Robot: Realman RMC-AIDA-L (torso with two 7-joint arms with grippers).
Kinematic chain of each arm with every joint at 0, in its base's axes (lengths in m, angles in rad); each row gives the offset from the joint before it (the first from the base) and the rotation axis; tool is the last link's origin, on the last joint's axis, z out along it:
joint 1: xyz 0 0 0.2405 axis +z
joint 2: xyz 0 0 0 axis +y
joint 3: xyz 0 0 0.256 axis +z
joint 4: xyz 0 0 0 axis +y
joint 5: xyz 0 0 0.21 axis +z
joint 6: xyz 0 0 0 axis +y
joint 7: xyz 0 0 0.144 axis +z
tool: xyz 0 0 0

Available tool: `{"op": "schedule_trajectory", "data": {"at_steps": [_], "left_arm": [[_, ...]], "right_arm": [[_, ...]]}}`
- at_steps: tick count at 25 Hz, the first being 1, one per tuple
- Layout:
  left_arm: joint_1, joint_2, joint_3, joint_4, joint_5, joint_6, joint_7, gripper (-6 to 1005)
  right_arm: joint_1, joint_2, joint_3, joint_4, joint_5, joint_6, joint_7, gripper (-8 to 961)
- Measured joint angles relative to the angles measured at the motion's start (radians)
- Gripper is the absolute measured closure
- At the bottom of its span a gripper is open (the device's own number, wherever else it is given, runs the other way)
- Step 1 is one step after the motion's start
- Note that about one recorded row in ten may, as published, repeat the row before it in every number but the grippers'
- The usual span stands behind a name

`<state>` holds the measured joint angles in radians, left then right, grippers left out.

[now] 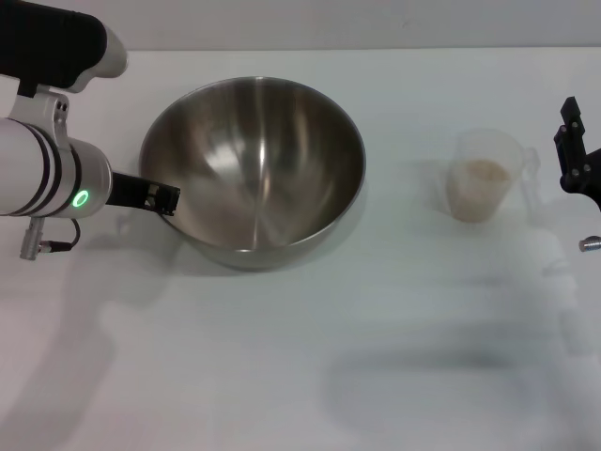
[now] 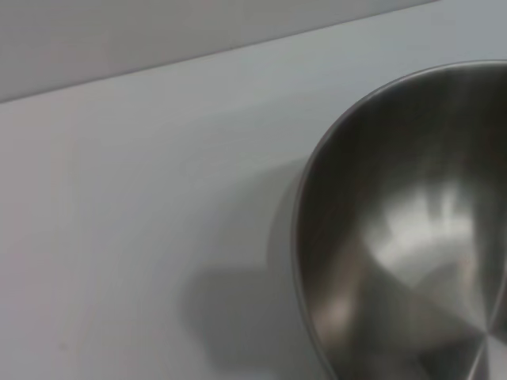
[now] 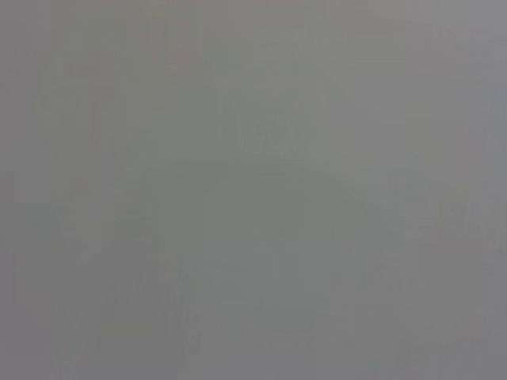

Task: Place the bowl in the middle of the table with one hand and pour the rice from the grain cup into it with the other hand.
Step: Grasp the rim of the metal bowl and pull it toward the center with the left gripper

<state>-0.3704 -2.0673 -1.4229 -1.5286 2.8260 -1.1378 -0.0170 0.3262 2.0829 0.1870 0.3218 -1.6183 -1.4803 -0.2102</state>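
Observation:
The big steel bowl (image 1: 254, 169) rests on the white table (image 1: 300, 357), a little left of centre, and it holds nothing. My left gripper (image 1: 161, 197) reaches in from the left and is closing on the bowl's left rim. In the left wrist view the bowl (image 2: 412, 237) fills the picture's lower right. The clear grain cup (image 1: 486, 175) stands upright to the right of the bowl, with pale rice (image 1: 481, 178) inside it. My right gripper (image 1: 573, 155) hangs at the table's right edge, just right of the cup and apart from it. The right wrist view shows only blank grey.
Shadows of the arms fall across the near part of the table. Its far edge (image 1: 376, 47) runs just behind the bowl and the cup.

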Motion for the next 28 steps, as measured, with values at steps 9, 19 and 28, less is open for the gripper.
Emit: {"op": "schedule_trajectory", "data": {"at_steps": [9, 19, 28], "left_arm": [[-0.012, -0.001, 0.008, 0.007, 0.001, 0.0, 0.009, 775], [-0.042, -0.001, 0.027, 0.023, 0.013, 0.0, 0.053, 906], [-0.082, 0.0, 0.018, 0.045, 0.007, 0.045, 0.06, 910]], "right_arm": [[-0.003, 0.0, 0.0, -0.003, 0.0, -0.011, 0.0, 472], [0.002, 0.0, 0.0, -0.003, 0.0, -0.011, 0.0, 471], [0.004, 0.0, 0.0, -0.003, 0.0, -0.011, 0.0, 471]]}}
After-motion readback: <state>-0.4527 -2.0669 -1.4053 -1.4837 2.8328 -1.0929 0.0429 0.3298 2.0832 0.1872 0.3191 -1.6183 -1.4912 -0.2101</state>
